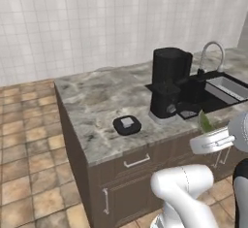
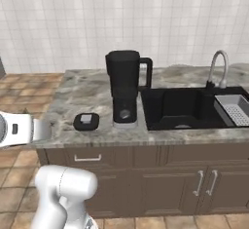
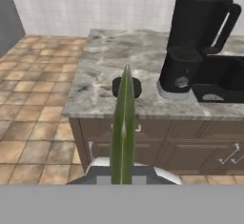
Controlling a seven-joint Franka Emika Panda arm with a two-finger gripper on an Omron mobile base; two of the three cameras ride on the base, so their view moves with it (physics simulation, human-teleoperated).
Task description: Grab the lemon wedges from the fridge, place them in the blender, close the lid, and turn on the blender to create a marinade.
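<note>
Closest to the camera, fingers (image 3: 123, 178) pinched nearly shut on 1 lemon wedge (image 3: 123, 123), short of the worktop (image 1: 97, 101). Carry it high over the front edge, past the lid (image 1: 127, 124) lying flat, to the blender (image 1: 167, 84) with its jar uncovered. Sink (image 2: 180, 107) beyond; open room left.

We're in a home kitchen: marble-look counter (image 2: 97, 94) over dark wood cabinets (image 2: 146, 184), white tiled wall (image 2: 121, 18) behind. There's a black sink (image 2: 175, 107) with curved faucet (image 2: 219, 67), and a blender (image 2: 124, 86) waiting.
</note>
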